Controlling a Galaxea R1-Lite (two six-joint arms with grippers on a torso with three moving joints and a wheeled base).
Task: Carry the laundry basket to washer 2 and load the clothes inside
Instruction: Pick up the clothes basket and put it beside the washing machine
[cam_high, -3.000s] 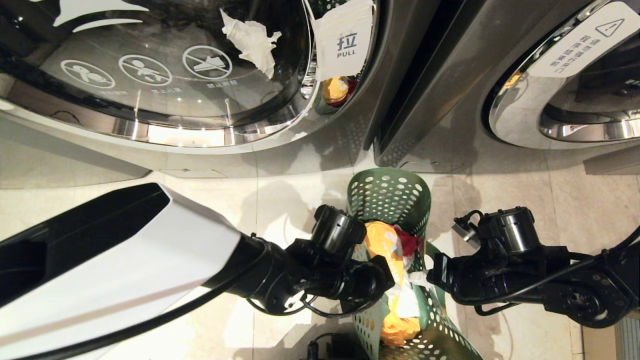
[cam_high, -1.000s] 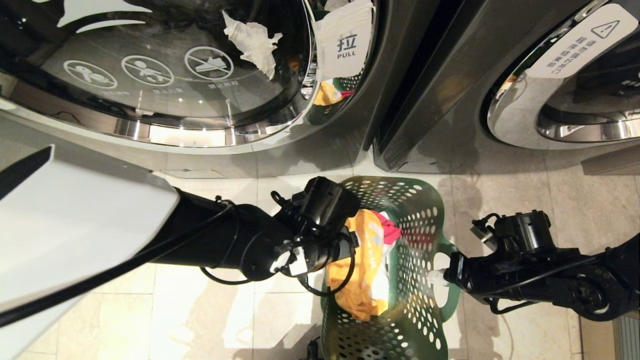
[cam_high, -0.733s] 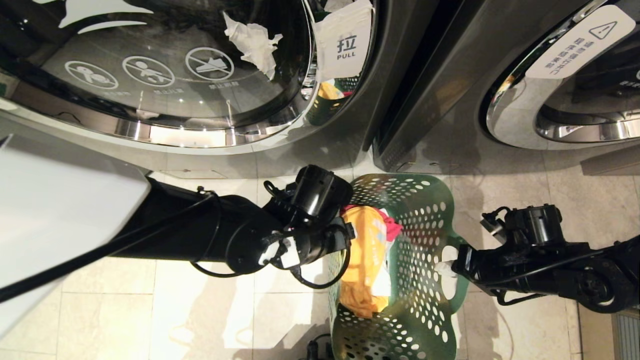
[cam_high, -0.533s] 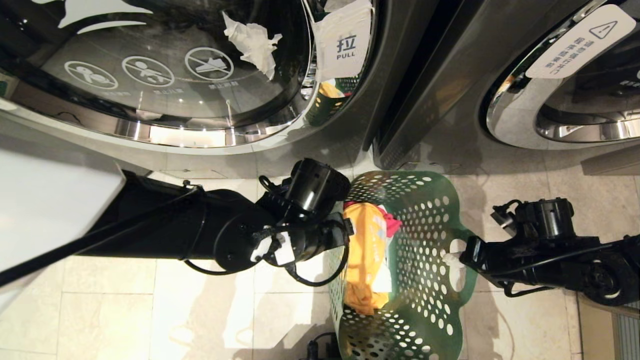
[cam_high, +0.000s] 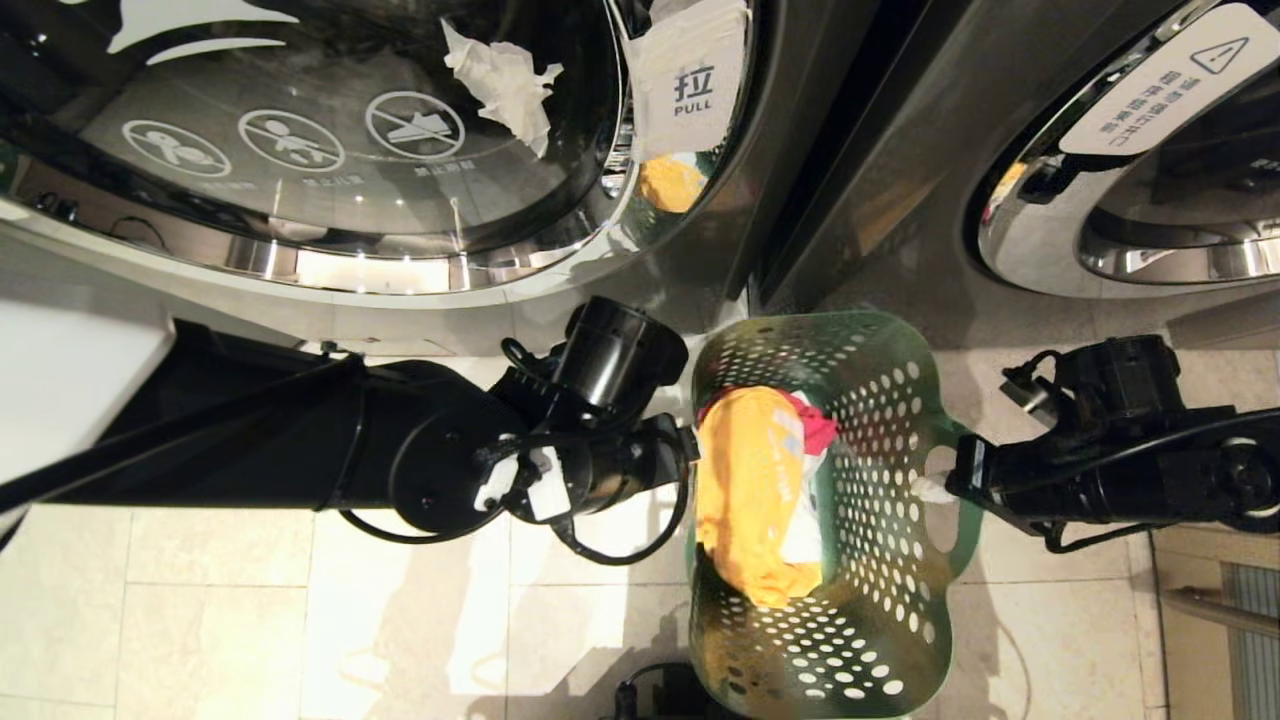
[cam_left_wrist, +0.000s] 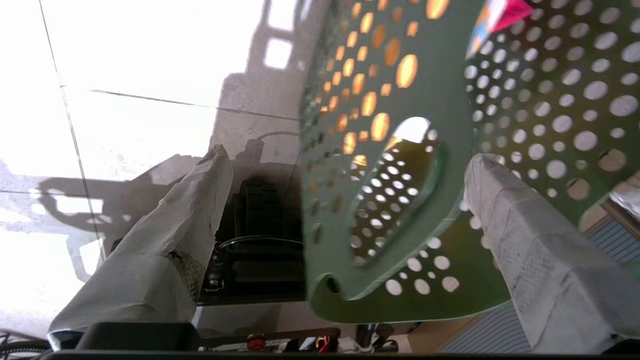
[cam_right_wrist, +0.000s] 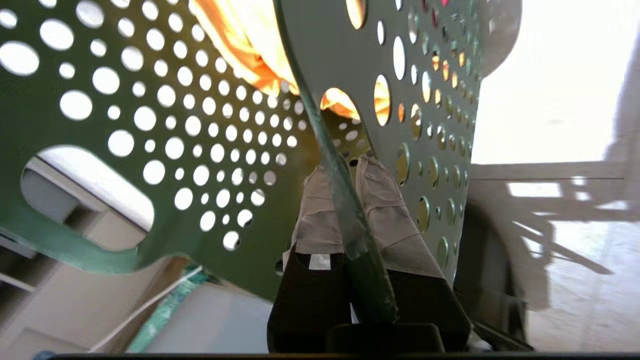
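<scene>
The dark green perforated laundry basket (cam_high: 860, 560) stands on the tiled floor, just before two dark grey washers; no number shows, so I cannot tell which is washer 2. The clothes lie inside: a yellow-orange garment (cam_high: 745, 490), a red-pink one (cam_high: 818, 430) and a white one (cam_high: 802, 535). My right gripper (cam_high: 925, 490) is shut on the basket's right rim beside its oval handle; its taped fingers (cam_right_wrist: 380, 200) pinch the rim edge. My left gripper (cam_left_wrist: 350, 155) is open at the basket's left side, with the rim and handle cut-out (cam_left_wrist: 395, 195) loose between its spread fingers.
The left washer's chrome-ringed glass door (cam_high: 330, 150) carries a white PULL tag (cam_high: 690, 85) and a scrap of white paper (cam_high: 505, 80). A second washer door (cam_high: 1130, 170) is at the right, with a narrow gap (cam_high: 765, 260) between the machines. Part of my base (cam_high: 660, 695) shows below.
The basket has swung from a steep tilt to nearly level and shifted toward the washers and right. Both arms moved with it toward the washers; the washers have not shifted.
</scene>
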